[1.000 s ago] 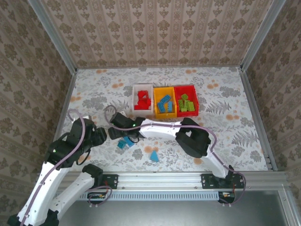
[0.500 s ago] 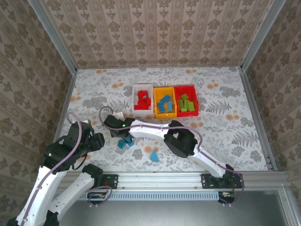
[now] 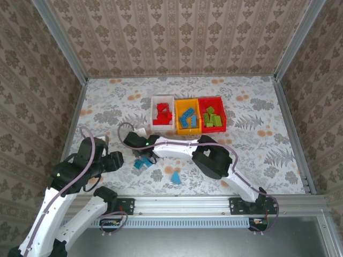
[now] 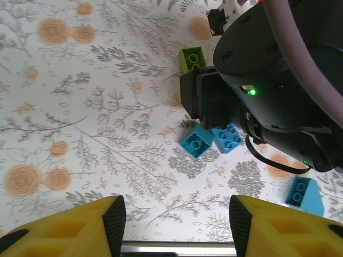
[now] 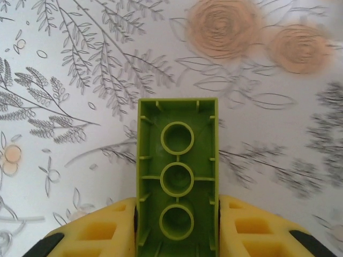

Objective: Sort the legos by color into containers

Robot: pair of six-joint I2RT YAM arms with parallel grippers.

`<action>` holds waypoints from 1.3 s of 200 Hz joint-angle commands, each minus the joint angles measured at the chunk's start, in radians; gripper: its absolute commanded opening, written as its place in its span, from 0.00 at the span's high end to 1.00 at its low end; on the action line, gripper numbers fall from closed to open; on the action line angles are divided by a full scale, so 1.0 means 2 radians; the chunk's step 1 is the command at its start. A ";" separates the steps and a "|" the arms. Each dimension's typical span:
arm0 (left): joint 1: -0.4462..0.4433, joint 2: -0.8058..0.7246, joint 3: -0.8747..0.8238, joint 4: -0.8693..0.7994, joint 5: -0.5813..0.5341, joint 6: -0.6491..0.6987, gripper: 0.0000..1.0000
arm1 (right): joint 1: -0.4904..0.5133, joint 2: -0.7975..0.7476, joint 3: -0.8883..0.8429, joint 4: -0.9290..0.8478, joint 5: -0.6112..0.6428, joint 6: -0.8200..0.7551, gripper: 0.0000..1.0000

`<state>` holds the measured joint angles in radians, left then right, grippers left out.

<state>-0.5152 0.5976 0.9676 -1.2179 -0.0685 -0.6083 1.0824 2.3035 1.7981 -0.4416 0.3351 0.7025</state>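
The right jaws clench a light green brick (image 5: 178,176) at the floral tabletop (image 3: 257,107), to the front left of the yellow bin (image 3: 187,101). Two blue bricks (image 4: 211,140) and a blue wedge (image 4: 304,195) lie farther in front of that bin. The left jaws hang released and empty, farther left still.

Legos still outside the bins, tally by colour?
Blue: 3, two blue bricks touching each other, plus the blue wedge
Green: 1, the green brick between the fingers of the right end effector
Red: 0 in view
Total: 4 loose
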 commanded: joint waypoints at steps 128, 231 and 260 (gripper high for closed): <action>-0.148 0.437 0.187 0.330 0.076 0.034 0.43 | -0.333 -0.387 -0.325 0.016 -0.138 -0.129 0.71; -0.179 0.587 0.320 0.295 0.070 0.056 0.43 | -0.404 -0.229 -0.197 -0.045 -0.184 -0.146 0.51; -0.179 0.566 0.287 0.277 0.052 0.042 0.43 | -0.404 -0.261 -0.211 -0.045 -0.166 -0.144 0.42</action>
<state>-0.8700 1.7756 1.5875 -0.6048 0.0757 -0.5190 0.2775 1.8465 1.3739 -0.4969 -0.0154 0.4160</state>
